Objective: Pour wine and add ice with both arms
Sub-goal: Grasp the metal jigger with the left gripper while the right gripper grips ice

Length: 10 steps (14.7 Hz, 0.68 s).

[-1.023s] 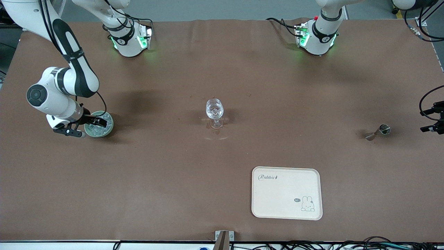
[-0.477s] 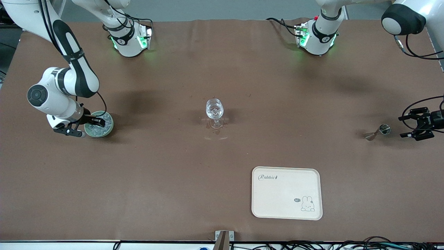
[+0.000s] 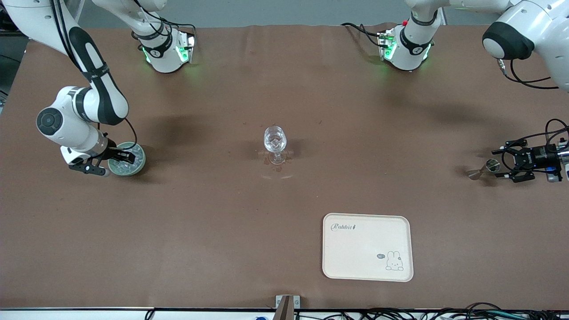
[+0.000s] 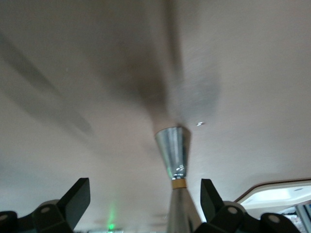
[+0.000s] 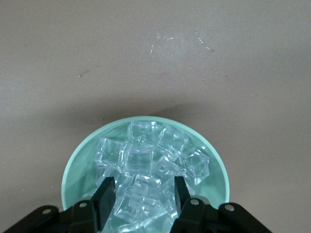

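Observation:
A green bowl (image 3: 141, 166) at the right arm's end of the table holds a heap of ice (image 5: 146, 145). My right gripper (image 5: 142, 190) is down in the heap, closing on one ice cube between its fingers. A clear stemmed glass (image 3: 275, 141) stands mid-table. Toward the left arm's end stands a small metal jigger (image 3: 486, 167). My left gripper (image 3: 506, 163) is level with it and open, the jigger (image 4: 175, 150) between its fingers (image 4: 77, 199) and closer to one of them. The wine is out of view.
A cream tray (image 3: 338, 266) with a rabbit drawing lies nearer to the front camera than the glass. Both arm bases (image 3: 166, 53) (image 3: 406, 51) stand along the table's back edge. Small wet marks surround the glass's foot.
My left gripper has come in from the table's end to the jigger, still open. My right gripper's fingers have narrowed toward a cube in the bowl.

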Tool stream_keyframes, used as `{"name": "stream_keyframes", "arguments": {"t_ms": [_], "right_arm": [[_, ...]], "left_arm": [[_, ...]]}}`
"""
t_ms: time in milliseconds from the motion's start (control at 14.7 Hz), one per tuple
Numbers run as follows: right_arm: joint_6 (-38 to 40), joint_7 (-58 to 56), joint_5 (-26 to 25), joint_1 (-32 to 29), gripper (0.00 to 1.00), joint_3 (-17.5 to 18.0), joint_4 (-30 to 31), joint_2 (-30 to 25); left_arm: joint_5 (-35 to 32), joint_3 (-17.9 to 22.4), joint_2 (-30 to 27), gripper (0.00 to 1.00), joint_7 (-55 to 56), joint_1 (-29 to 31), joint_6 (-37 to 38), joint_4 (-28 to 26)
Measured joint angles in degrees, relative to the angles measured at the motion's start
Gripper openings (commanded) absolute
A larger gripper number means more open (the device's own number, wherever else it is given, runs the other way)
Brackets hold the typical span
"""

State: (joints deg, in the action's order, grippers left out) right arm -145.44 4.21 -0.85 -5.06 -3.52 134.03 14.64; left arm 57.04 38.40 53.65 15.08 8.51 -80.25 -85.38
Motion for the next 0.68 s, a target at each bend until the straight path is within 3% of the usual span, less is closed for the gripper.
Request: {"name": "stream_keyframes", "arguments": {"t_ms": [341, 682], "right_arm": [[0.55, 0.00, 0.00, 0.00, 0.44, -0.39, -0.06, 0.00], [0.91, 0.00, 0.00, 0.00, 0.22, -0.59, -0.05, 0.07]], "left_arm": [[7.05, 0.17, 4.64, 1.00, 4.91, 1.84, 4.48, 3.14], [12.28, 0.18, 7.11, 1.00, 8.56, 2.42, 7.66, 3.90]]}}
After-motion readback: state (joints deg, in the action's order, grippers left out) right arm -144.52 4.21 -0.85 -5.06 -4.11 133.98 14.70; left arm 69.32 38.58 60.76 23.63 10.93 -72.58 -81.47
